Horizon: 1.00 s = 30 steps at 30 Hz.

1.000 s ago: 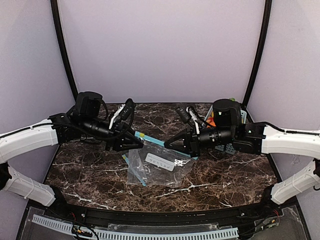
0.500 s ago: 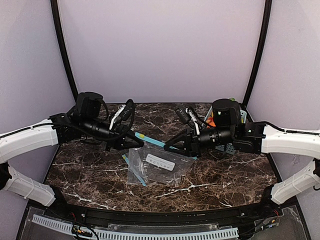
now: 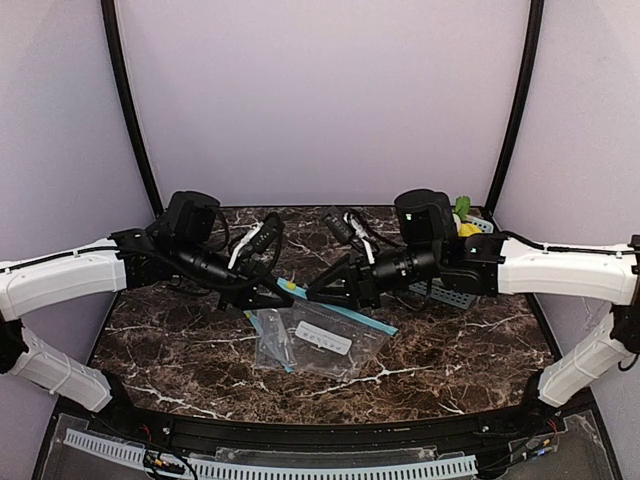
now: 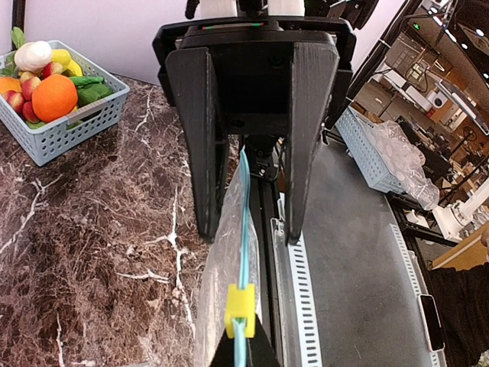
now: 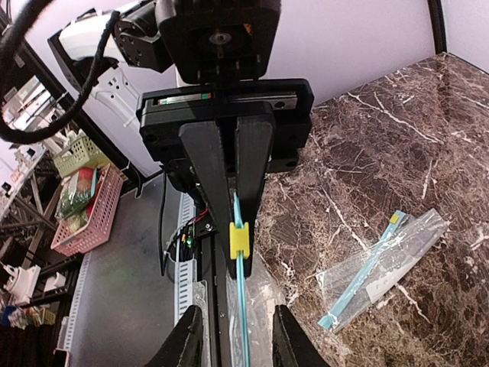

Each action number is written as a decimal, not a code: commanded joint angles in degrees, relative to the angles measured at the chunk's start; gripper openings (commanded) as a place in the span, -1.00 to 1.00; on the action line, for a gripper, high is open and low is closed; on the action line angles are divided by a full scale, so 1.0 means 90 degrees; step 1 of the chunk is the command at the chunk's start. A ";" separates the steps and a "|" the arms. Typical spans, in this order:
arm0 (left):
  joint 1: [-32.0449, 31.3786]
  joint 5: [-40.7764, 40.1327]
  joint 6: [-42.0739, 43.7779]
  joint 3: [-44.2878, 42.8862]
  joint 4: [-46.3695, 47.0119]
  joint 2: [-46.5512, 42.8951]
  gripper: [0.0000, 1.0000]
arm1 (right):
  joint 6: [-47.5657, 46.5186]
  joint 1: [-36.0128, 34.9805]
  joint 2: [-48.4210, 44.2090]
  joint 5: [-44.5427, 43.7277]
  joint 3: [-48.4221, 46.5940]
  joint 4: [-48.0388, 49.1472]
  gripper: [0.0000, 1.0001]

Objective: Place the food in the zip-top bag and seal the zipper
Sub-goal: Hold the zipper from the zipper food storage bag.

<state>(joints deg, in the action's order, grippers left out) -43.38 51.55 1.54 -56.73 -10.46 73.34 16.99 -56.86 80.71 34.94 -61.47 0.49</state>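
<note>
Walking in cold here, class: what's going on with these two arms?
The left gripper is shut on the teal zipper strip of the zip-top bag, beside the yellow slider. The right gripper is open, its fingers on either side of that strip. The food sits in the basket, not yet bagged.

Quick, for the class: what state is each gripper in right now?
Left gripper: closed, pinching the bag zipper.
Right gripper: open, jaws either side of that zipper.
</note>
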 commanded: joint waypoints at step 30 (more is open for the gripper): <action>-0.0219 0.0042 0.0283 -0.0132 -0.0471 0.0151 -0.99 | 0.0318 -0.0211 0.0865 0.0415 -0.0415 0.0921 -0.58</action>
<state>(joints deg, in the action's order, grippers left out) -44.93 51.64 3.05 -56.86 -13.65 74.67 19.20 -58.24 87.66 37.76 -63.64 6.07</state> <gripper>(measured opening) 0.008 0.199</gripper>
